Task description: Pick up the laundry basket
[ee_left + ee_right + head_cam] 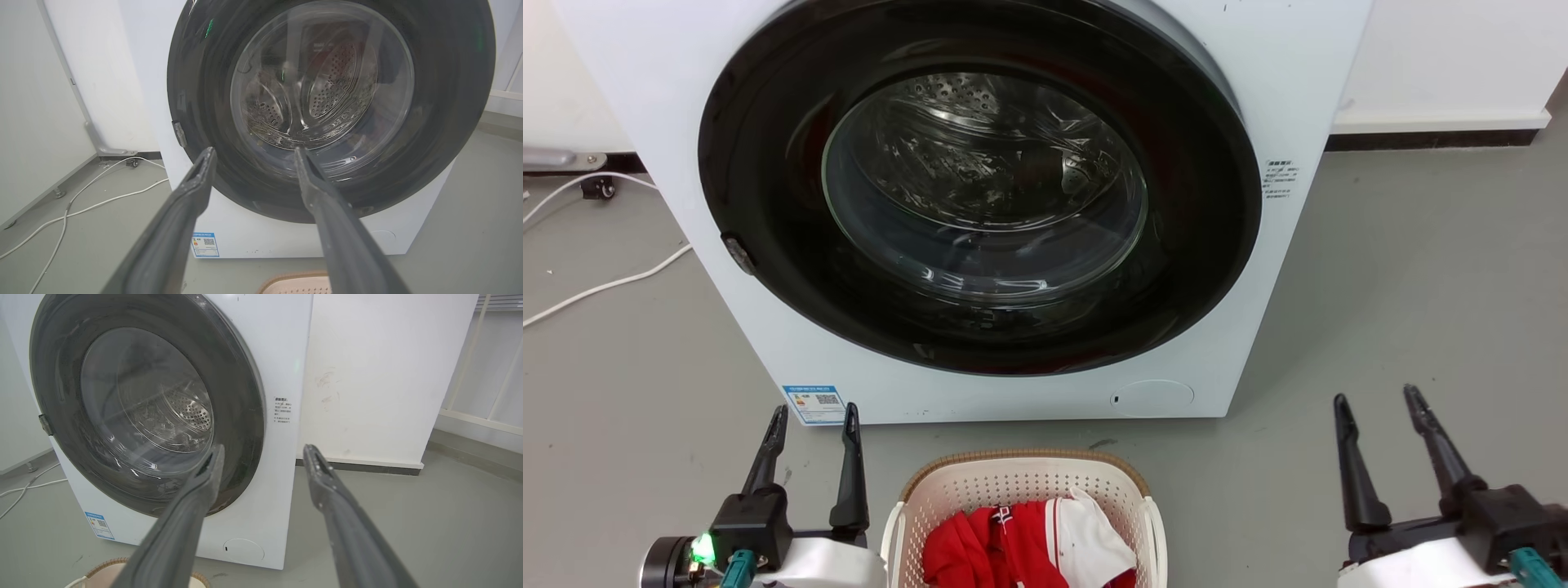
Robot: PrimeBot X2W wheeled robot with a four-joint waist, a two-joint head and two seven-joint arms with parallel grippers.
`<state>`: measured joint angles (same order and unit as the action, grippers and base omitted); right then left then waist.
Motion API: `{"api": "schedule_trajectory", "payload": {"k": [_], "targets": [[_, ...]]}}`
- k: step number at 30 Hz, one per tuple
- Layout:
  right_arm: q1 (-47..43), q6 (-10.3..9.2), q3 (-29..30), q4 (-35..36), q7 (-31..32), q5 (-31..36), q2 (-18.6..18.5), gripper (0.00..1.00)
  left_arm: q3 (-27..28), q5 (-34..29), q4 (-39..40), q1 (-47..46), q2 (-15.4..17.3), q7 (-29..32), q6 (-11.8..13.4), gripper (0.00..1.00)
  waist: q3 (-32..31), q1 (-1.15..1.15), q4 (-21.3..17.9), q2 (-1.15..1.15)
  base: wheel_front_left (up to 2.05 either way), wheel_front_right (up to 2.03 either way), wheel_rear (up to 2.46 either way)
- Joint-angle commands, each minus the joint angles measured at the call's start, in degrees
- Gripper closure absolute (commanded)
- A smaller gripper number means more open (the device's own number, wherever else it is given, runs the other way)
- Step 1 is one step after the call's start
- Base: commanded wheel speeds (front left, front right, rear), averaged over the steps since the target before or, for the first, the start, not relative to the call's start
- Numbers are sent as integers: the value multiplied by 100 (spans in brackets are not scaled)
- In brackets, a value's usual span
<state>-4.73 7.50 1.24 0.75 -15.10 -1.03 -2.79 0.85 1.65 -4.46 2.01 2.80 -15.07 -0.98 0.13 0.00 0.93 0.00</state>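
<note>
Head view: the laundry basket [980, 490] stands on the grey floor [1421, 310] just in front of a white washer [1013, 396] with its round door closed. Red and white clothes [1029, 543] lie in the basket. The left gripper [817, 408] sits just beside the basket's left side, and the right gripper [1375, 396] is well apart on the other side. Both have their fingers spread and empty.

Left wrist view: the two parted fingers point at the washer door, with nothing between them. The basket's brown rim peeks in at the bottom edge, and a white cable [81, 204] trails across the floor.

Right wrist view: the fingers are released, aimed at the right side of the washer's front, with a white wall [388, 375] off to the right. The basket's rim lies low at the left.
</note>
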Motion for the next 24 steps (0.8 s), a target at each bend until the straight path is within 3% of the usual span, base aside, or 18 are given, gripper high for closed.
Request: {"api": "schedule_trajectory", "payload": {"k": [1,10,24], "targets": [[96,-2,-68,-90,-11,41,-16,0,65,23,-74,-72,16,-16,13,0,40,0,-18,0,0,0,0],[676,-2,-679,-913,-11,-35,-16,0,400,42,-665,-447,146,-15,-127,0,408,0,-116,0,0,0,0],[2407,-4,-1710,-3051,-10,17,-14,0,551,146,-2420,-1776,572,-16,-518,0,1945,0,-254,0,0,0,0]]}}
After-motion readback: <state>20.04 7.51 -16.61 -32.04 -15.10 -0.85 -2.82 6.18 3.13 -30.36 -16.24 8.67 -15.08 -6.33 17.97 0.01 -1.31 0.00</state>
